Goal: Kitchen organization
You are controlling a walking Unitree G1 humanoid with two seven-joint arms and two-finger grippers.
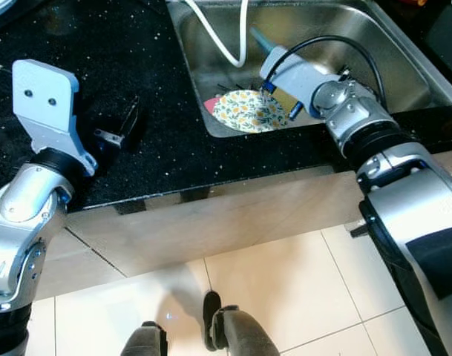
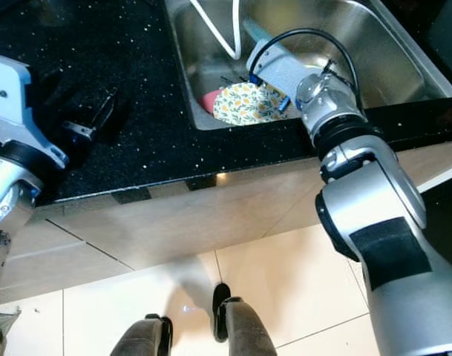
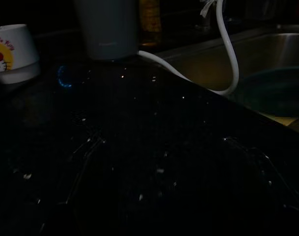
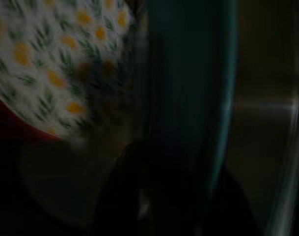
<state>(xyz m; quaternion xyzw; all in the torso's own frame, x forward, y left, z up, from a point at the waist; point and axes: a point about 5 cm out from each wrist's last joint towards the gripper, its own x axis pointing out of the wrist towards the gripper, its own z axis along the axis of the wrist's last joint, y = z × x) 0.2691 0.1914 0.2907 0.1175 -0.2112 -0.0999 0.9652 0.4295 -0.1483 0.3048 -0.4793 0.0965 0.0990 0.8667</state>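
The right gripper [image 1: 264,55] reaches into the steel sink [image 1: 404,67], jaws unreadable, beside a flowered plate [image 1: 248,111]; left gripper [image 1: 125,126] open over the bench [image 1: 99,44].

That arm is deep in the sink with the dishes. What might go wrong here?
1. The right hand sits close against the floral plate and a teal dish; a clumsy move might chip or knock them.
2. The white hose hangs into the sink near that arm and might snag.
3. The right wrist view is dark and blurred, so aiming looks hard.
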